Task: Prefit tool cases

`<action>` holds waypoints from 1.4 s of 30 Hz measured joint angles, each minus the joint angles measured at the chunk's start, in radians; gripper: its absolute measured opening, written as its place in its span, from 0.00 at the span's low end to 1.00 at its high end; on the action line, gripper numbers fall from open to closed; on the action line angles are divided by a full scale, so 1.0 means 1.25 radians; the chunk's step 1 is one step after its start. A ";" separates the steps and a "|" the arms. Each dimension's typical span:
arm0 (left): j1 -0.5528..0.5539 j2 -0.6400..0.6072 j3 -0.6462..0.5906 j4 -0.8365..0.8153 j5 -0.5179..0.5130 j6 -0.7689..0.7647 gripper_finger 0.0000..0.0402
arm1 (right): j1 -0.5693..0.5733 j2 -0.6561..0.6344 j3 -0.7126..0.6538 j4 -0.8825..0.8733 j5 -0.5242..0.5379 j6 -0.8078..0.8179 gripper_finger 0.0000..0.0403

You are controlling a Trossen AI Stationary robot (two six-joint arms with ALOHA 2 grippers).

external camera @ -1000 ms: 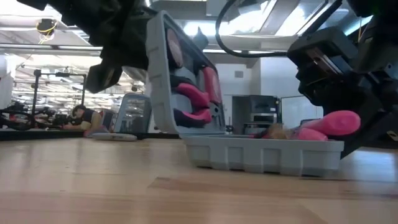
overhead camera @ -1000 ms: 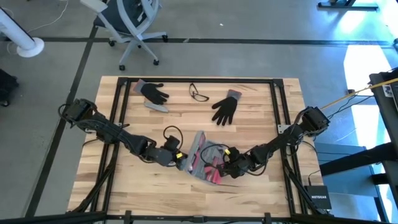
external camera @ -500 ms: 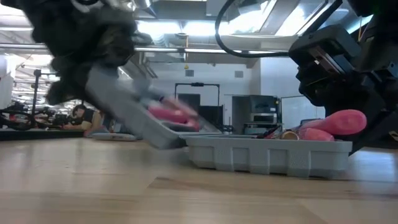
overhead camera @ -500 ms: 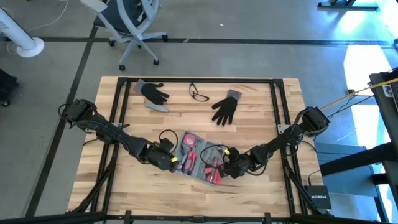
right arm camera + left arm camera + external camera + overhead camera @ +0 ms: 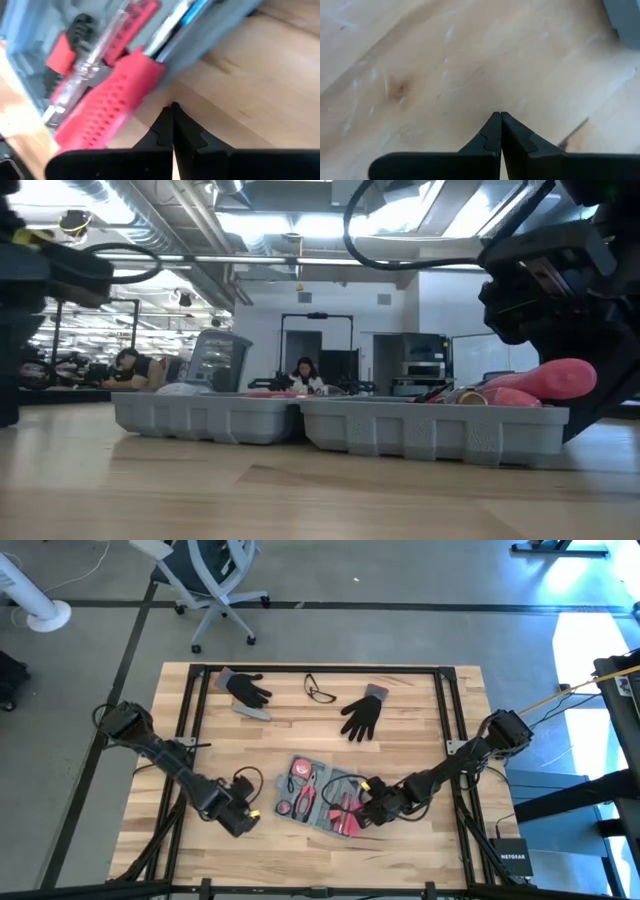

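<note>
The blue-grey tool case lies open, both halves flat on the wooden table, with red-handled tools in its recesses. In the low view the two halves rest side by side on their undersides. My left gripper is shut, points steeply down over bare wood and stands clear of the case's left end. My right gripper is shut at the case's near right edge, its tips just under a red handle that overhangs the rim. My right gripper's shut fingertips stand at the case's near right rim, coming at it slanting down from the table's right. The overhanging red handle hides the spot, so I cannot tell whether they touch the rim.
Two black gloves, a pair of glasses and a small grey bar lie at the far side of the table. Black frame rails run along the table's left and right sides. Bare wood lies left of the case.
The case's left half, upright a second ago, has swung down toward the table's left and now lies flat; the right half stayed put. My left gripper went down with it, then drew away toward the table's near left, tipping to point more steeply down.
</note>
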 joint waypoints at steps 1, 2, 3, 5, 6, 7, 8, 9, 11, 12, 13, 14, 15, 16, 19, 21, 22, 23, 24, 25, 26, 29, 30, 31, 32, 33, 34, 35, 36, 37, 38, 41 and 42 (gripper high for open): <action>-0.007 -0.001 -0.010 0.012 -0.006 -0.022 0.00 | 0.000 -0.007 0.000 -0.020 0.000 -0.001 0.00; -0.012 -0.003 -0.019 0.025 -0.009 -0.035 0.00 | 0.000 -0.015 0.000 -0.044 -0.001 -0.001 0.00; -0.016 -0.004 -0.027 0.034 -0.012 -0.041 0.00 | 0.000 -0.024 0.000 -0.075 -0.004 -0.001 0.00; -0.016 -0.004 -0.032 0.035 -0.012 -0.030 0.00 | 0.001 -0.051 -0.002 -0.139 -0.018 -0.005 0.00; -0.011 -0.007 -0.032 0.035 -0.008 -0.015 0.00 | 0.001 -0.067 -0.004 -0.176 -0.025 -0.011 0.00; -0.005 -0.010 -0.033 0.037 -0.003 0.005 0.00 | 0.001 -0.081 -0.005 -0.209 -0.029 -0.013 0.00; 0.005 -0.014 -0.034 0.040 0.003 0.024 0.00 | 0.002 -0.093 -0.006 -0.234 -0.037 -0.015 0.00; 0.016 -0.018 -0.034 0.045 0.008 0.045 0.00 | 0.002 -0.107 -0.006 -0.257 -0.045 -0.017 0.00; 0.043 -0.022 -0.035 0.053 0.017 0.108 0.00 | 0.002 -0.133 -0.006 -0.303 -0.057 -0.018 0.00; 0.057 -0.022 -0.035 0.053 0.021 0.147 0.00 | 0.002 -0.141 -0.005 -0.323 -0.060 -0.018 0.00; 0.073 -0.022 -0.035 0.051 0.025 0.185 0.00 | 0.002 -0.148 -0.006 -0.341 -0.064 -0.018 0.00; 0.093 -0.022 -0.035 0.048 0.035 0.224 0.00 | 0.002 -0.158 -0.006 -0.355 -0.064 -0.015 0.00; 0.114 -0.022 -0.037 0.047 0.049 0.262 0.00 | 0.002 -0.174 -0.006 -0.357 -0.062 -0.007 0.00; 0.136 -0.023 -0.038 0.045 0.065 0.297 0.00 | 0.002 -0.196 -0.006 -0.349 -0.050 0.002 0.00; 0.197 -0.023 -0.039 0.051 0.092 0.437 0.00 | 0.002 -0.257 0.011 -0.356 0.019 0.005 0.00; 0.236 -0.022 -0.040 0.060 0.096 0.527 0.00 | 0.001 -0.282 0.023 -0.394 0.072 0.017 0.00; 0.256 -0.022 -0.041 0.066 0.095 0.568 0.00 | 0.001 -0.288 0.024 -0.402 0.092 0.028 0.00; 0.275 -0.022 -0.041 0.073 0.094 0.605 0.00 | 0.001 -0.292 0.024 -0.403 0.106 0.041 0.00; 0.293 -0.022 -0.041 0.081 0.094 0.643 0.00 | 0.000 -0.293 0.024 -0.397 0.117 0.046 0.00; 0.310 -0.022 -0.041 0.086 0.095 0.673 0.00 | 0.000 -0.293 0.024 -0.377 0.130 0.047 0.00; 0.324 -0.022 -0.041 0.090 0.100 0.697 0.00 | 0.000 -0.293 0.024 -0.349 0.138 0.047 0.00; 0.350 -0.020 -0.041 0.092 0.123 0.731 0.00 | 0.000 -0.285 0.025 -0.220 0.139 0.016 0.00; 0.353 -0.020 -0.041 0.093 0.125 0.738 0.00 | 0.000 -0.278 0.026 -0.179 0.140 -0.002 0.01; 0.353 -0.020 -0.043 0.096 0.125 0.747 0.00 | 0.000 -0.270 0.026 -0.147 0.146 -0.014 0.01; 0.353 -0.020 -0.048 0.104 0.125 0.750 0.00 | 0.001 -0.263 0.026 -0.129 0.153 -0.017 0.02; 0.353 -0.021 -0.056 0.116 0.125 0.748 0.00 | 0.001 -0.255 0.028 -0.126 0.161 -0.017 0.04; 0.352 -0.021 -0.063 0.123 0.125 0.741 0.00 | 0.000 -0.247 0.034 -0.132 0.171 -0.019 0.05; 0.350 -0.021 -0.069 0.126 0.125 0.730 0.00 | 0.000 -0.241 0.041 -0.138 0.189 -0.021 0.07; 0.347 -0.022 -0.074 0.130 0.124 0.721 0.00 | -0.001 -0.235 0.049 -0.144 0.206 -0.024 0.09; 0.346 -0.022 -0.079 0.130 0.124 0.709 0.00 | -0.005 -0.231 0.057 -0.150 0.215 -0.032 0.11; 0.343 -0.022 -0.080 0.127 0.124 0.699 0.00 | -0.011 -0.225 0.064 -0.153 0.213 -0.047 0.14; 0.345 -0.022 -0.080 0.140 0.137 0.683 0.00 | -0.028 -0.197 0.092 -0.166 0.124 -0.144 0.24; 0.346 -0.022 -0.081 0.148 0.143 0.675 0.00 | -0.035 -0.186 0.105 -0.176 0.085 -0.187 0.27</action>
